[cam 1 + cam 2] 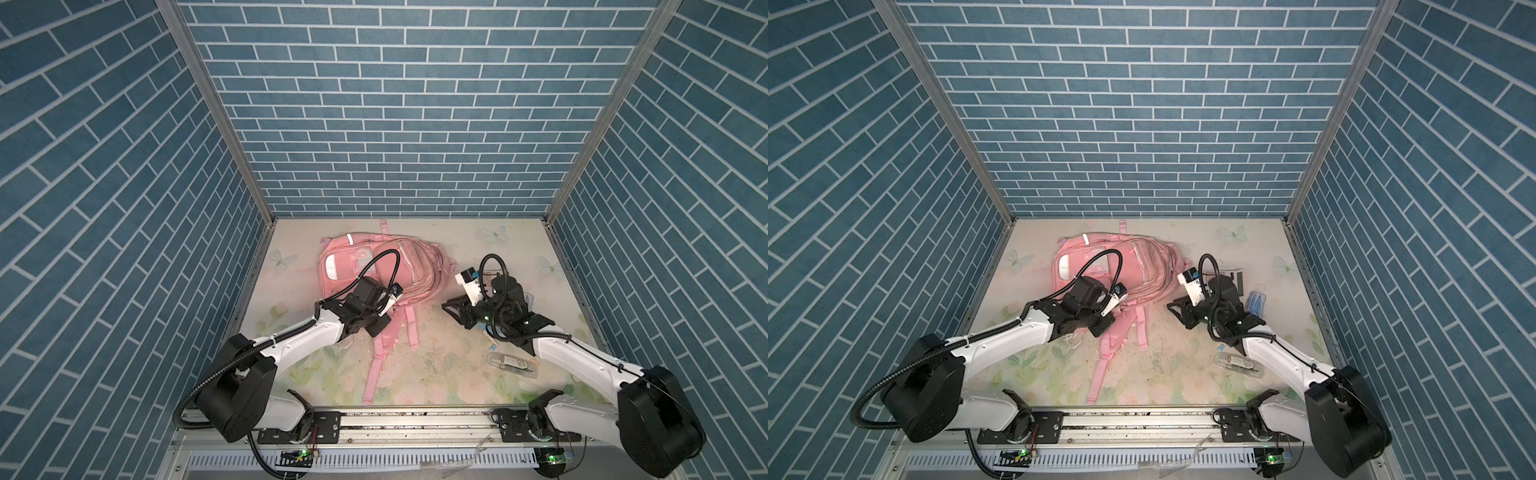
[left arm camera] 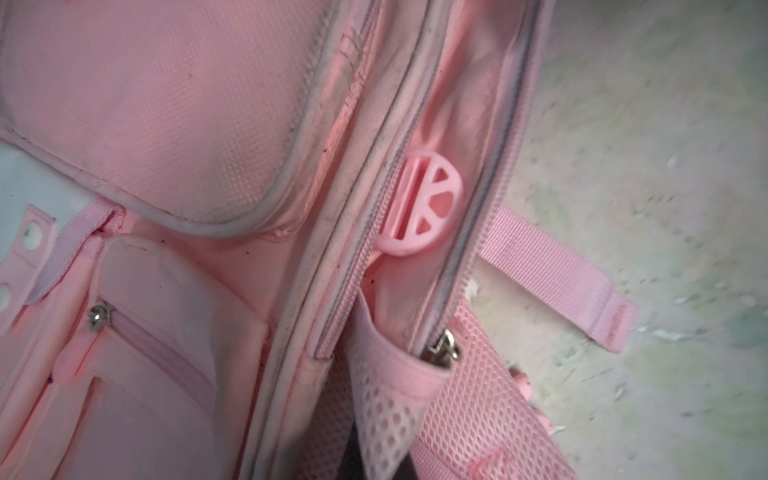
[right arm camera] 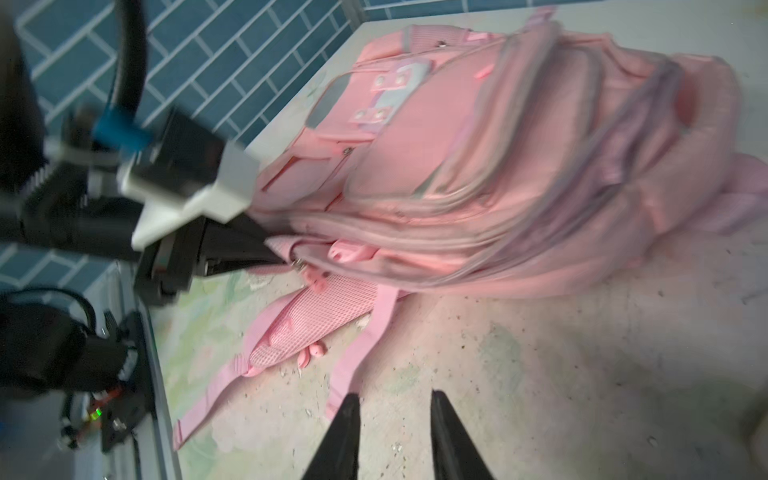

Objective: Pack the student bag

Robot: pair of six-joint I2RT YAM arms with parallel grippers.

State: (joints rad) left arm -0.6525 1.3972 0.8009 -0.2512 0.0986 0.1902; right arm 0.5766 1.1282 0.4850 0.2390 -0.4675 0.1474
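Item: bag, pink, lying flat, slightly left of middle on table. Soft, floppy, looks light; likely to sag if lifted by one edge. Best hold: near rim beside the open zip. Left gripper closed, seemingly pinching that rim. Right gripper part-open, empty, to the right.

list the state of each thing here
bag, lying flat, front up
zip, partly open, buckle showing in the gap
left gripper, shut on bag fabric by the zip slider
right gripper, open, empty
clear case, lying flat, untouched
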